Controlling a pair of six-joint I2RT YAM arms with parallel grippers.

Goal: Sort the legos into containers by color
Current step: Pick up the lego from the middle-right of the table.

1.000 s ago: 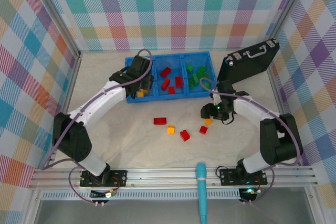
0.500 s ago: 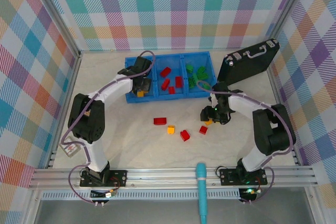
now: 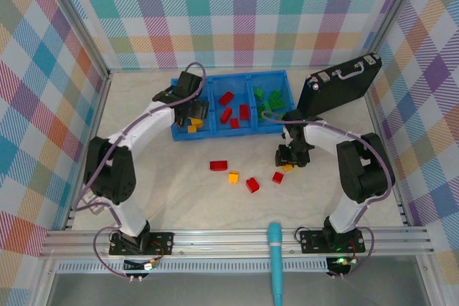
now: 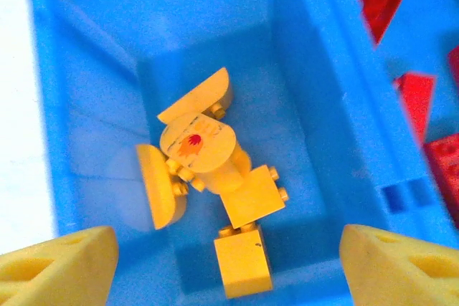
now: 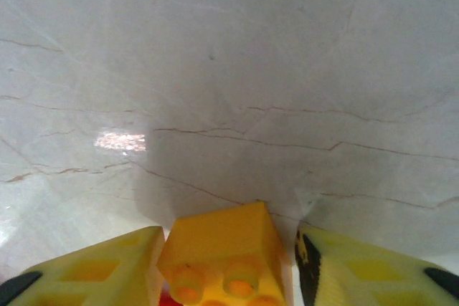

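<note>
Our left end effector (image 3: 191, 108) hangs over the blue bin (image 3: 237, 133). Its fingers (image 4: 57, 263) are spread wide with nothing between them. Straight below it, on the floor of the left compartment (image 4: 100, 105), lies a heap of yellow pieces (image 4: 208, 163), some square and some rounded, all touching one another. To the right of that end effector, past the divider (image 4: 315, 105), lie red bricks (image 3: 233, 109), and beyond those green bricks (image 3: 271, 99).

Between the two end effectors, on the open worktop (image 3: 165, 191), lie a long red brick (image 3: 218, 165), an orange brick (image 3: 233, 176) and a square red brick (image 3: 252, 185). A small red brick (image 3: 277, 177) lies just beside the right end effector.

The right end effector (image 3: 289, 155) sits low over the worktop. Its fingers (image 5: 93, 270) are still open, closing in on the two flanks of a yellow brick (image 5: 222, 245), which sits between them with its studs turned toward the wrist camera.

We judge this brick to be very light, quite rigid and not fragile. Its smooth plastic is slick, though, and the piece is small against the pads. The best hold is on two flat, opposite side walls, squarely and near the middle of the brick. A grip across a corner or on the studs would likely let it twist or squirt out. Modest pressure should be enough.
</note>
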